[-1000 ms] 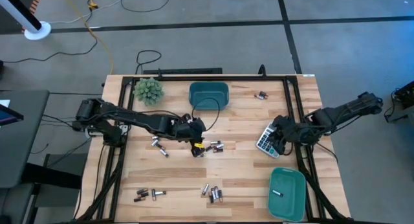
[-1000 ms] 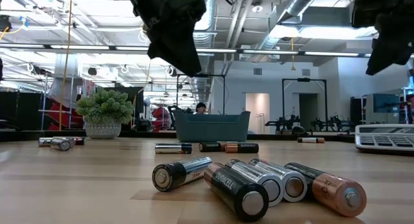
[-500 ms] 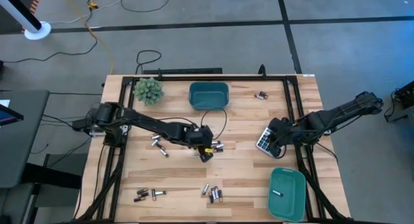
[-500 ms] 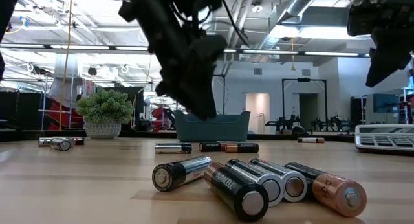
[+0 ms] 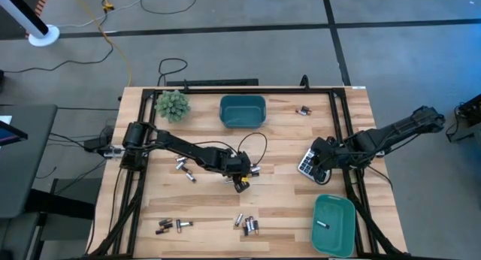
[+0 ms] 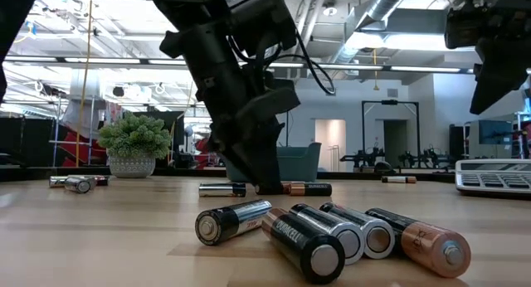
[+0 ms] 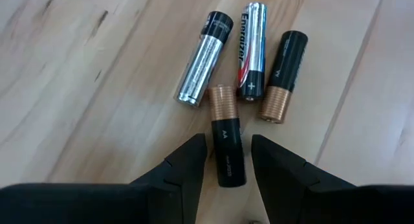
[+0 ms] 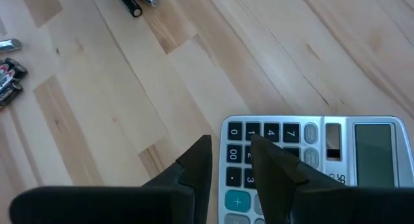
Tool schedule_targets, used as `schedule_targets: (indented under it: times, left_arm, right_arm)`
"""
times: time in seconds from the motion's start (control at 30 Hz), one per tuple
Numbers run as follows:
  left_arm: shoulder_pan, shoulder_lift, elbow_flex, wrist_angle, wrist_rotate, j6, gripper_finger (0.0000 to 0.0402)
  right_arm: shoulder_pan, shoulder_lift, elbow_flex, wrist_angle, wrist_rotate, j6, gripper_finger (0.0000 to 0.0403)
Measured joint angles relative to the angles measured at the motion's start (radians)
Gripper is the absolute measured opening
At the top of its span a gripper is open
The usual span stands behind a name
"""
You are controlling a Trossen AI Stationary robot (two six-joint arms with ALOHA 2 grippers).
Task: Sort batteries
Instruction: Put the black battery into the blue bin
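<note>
Four batteries mid-table, left gripper lined up on one.
Open fingers straddle the copper-top cell, ready to pinch; right gripper waits part-open over the calculator.

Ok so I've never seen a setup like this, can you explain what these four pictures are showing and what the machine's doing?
It is a robot with two dark arms at a wooden table, each ending in a two-finger claw. One picture looks down from above, one looks level across the tabletop, and two come from cameras on the arms' wrists.

Small batteries lie scattered in clusters. There are also two teal bins, one at the far edge and one near the right arm, a small potted plant and a calculator.

The left claw is low over the middle cluster, its open fingers either side of a black and copper battery, not yet closed on it. The right claw hangs open over the calculator, holding nothing.
</note>
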State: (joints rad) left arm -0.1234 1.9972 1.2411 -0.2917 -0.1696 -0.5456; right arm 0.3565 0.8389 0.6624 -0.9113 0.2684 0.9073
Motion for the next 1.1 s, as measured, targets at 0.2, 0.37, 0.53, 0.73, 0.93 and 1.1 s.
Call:
schedule_targets:
  times: [0.2,0.37,0.53,0.73,0.93,1.1]
  left_arm:
    - [-0.001,0.018,0.002,-0.017,-0.022,0.018,0.0109]
    - [-0.001,0.029,0.000,-0.070,-0.029,0.055,0.0043]
    - [-0.002,0.025,0.000,-0.085,-0.029,0.051,0.0040]
    - [-0.002,-0.053,-0.008,-0.118,-0.026,0.029,0.0040]
    - [0.004,-0.248,-0.006,-0.194,-0.070,0.072,0.0040]
    - [0.044,-0.409,-0.007,-0.225,-0.131,0.131,0.0040]
  right_arm:
    - [0.000,0.000,0.000,0.002,0.000,0.000,0.0123]
    - [0.000,0.000,0.000,0.001,0.000,0.000,0.0123]
    - [0.000,0.000,0.000,0.001,0.000,-0.010,0.0123]
    - [0.000,0.000,0.000,0.002,0.000,-0.018,0.0123]
    - [-0.001,0.000,0.000,0.009,0.000,-0.023,0.0123]
    - [-0.006,0.000,0.000,0.010,0.000,-0.021,0.0123]
